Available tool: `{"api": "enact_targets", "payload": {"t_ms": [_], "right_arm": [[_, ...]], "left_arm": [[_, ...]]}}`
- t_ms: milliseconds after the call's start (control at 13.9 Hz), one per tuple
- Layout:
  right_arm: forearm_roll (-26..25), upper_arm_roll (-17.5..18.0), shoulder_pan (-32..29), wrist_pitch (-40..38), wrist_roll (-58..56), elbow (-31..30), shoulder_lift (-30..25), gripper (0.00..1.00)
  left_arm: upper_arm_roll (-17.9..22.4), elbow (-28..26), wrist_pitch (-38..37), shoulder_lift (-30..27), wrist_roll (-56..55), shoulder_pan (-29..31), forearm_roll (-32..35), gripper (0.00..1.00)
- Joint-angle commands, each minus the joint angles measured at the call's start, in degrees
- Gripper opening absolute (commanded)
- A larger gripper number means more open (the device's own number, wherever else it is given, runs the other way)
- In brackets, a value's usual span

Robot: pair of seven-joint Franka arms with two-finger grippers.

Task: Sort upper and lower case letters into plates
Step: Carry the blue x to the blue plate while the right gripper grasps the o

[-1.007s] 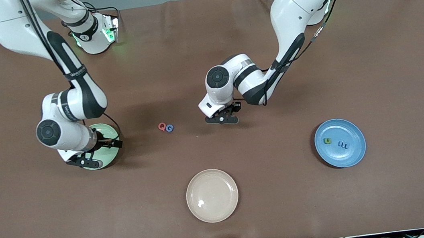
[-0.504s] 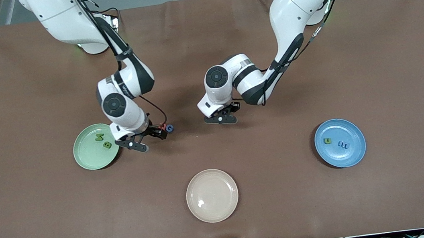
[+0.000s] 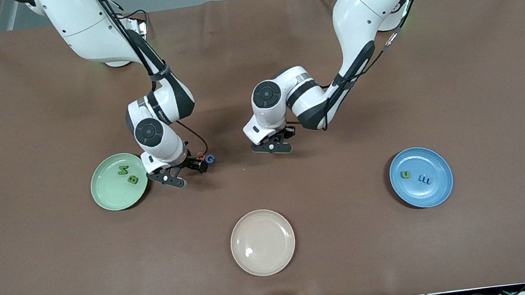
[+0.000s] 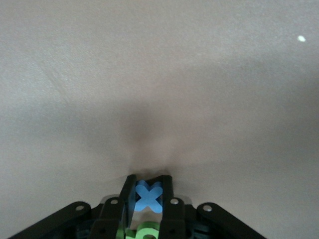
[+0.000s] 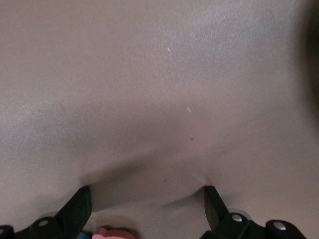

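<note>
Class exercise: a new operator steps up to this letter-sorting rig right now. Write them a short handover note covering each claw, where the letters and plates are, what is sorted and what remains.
Right claw: open, low over the red Q, which lies on the table touching the blue G.
Left claw: shut on the blue x, just above mid-table; a green letter shows beneath it in the left wrist view.
Done: green N and green B in the pale green plate; a green letter and blue m in the blue plate.
Left: Q and G to the green plate, the x to the blue plate. Leave the cream plate alone.
</note>
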Motion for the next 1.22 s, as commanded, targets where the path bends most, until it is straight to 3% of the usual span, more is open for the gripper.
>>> {"api": "enact_targets", "payload": {"t_ms": [0, 288, 432, 576, 791, 1007, 1079, 1151], "right_arm": [[-0.45, -0.06, 2.86, 0.61, 4.16, -2.80, -1.93, 1.00], [-0.45, -0.06, 4.89, 0.26, 7.25, -2.98, -2.20, 1.00], [-0.45, -0.06, 4.89, -0.09, 7.25, -3.07, -2.55, 0.99], [-0.45, -0.06, 5.06, -0.01, 7.16, -3.94, -3.25, 0.89], [-0.45, -0.06, 5.06, -0.27, 6.55, -4.91, -4.31, 0.65], [-0.45, -0.24, 4.37, -1.41, 4.36, -4.74, -4.75, 0.19], [-0.45, -0.33, 3.84, -1.41, 3.91, -4.65, -5.01, 0.08], [-0.45, -0.33, 3.23, -1.41, 3.21, -4.47, -5.10, 0.03]], "left_arm": [[0.20, 2.35, -3.17, -1.03, 0.03, 1.32, 1.06, 0.04], [0.12, 8.33, -10.02, -2.17, 0.29, 6.67, 1.15, 0.04], [0.12, 8.70, -10.39, -3.22, 3.61, 10.27, 1.15, 0.04], [0.03, 8.70, -10.56, -4.28, 7.74, 14.49, 1.15, 0.04], [-0.14, 8.61, -10.56, -4.90, 12.23, 19.85, 1.15, 0.04], [-0.06, 7.21, -10.65, -4.72, 17.41, 25.13, 1.15, 0.05], [-0.15, 6.33, -11.09, -4.81, 18.82, 27.32, 1.15, 0.05], [-0.15, 6.06, -11.35, -4.81, 21.10, 28.82, 1.15, 0.05]]}}
